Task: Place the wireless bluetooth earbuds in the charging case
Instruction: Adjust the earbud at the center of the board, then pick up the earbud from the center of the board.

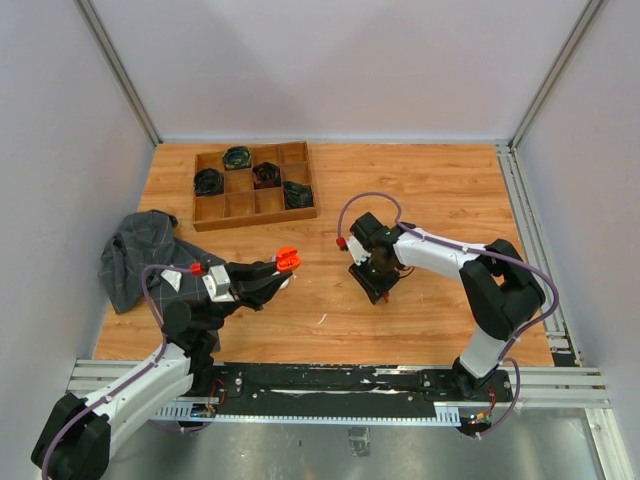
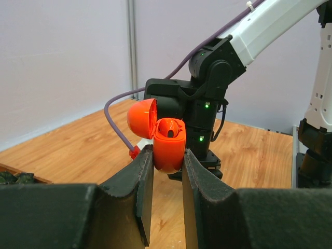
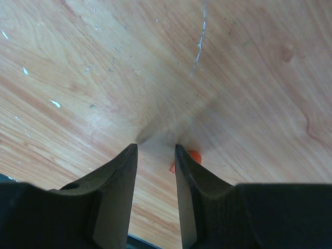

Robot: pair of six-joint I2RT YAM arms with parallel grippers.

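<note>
The small orange-red charging case (image 2: 169, 141) is up off the wooden worktop (image 1: 430, 190). The left gripper (image 2: 167, 155) is closed on it, one black finger pressing each side of its lower half. The case stands upright and its round lid (image 2: 141, 118) is flipped open to the back. A dark hollow shows inside the case; I cannot tell if anything sits in it.

A tiny orange-red earbud (image 3: 193, 155) lies on the worktop, to the right of the case and apart from it. Only bits of it show, because one fingertip of the right gripper (image 3: 155, 148) covers most of it. That gripper points down at the worktop, very close to it. Its jaws stand a little way apart and only bare wood and a tip of the earbud show in the gap, so it holds nothing.

From the left wrist view, the black and white right arm stands behind the case, with a purple cable (image 2: 116, 127) hanging by it.

Behind the case, farther from the arm bases, sits a shallow wooden tray with small square boxes (image 1: 255, 219). Four dark bundles (image 1: 209, 181) lie in four of its boxes. To the left of the case a grey crumpled cloth (image 1: 135, 255) lies on the worktop.
</note>
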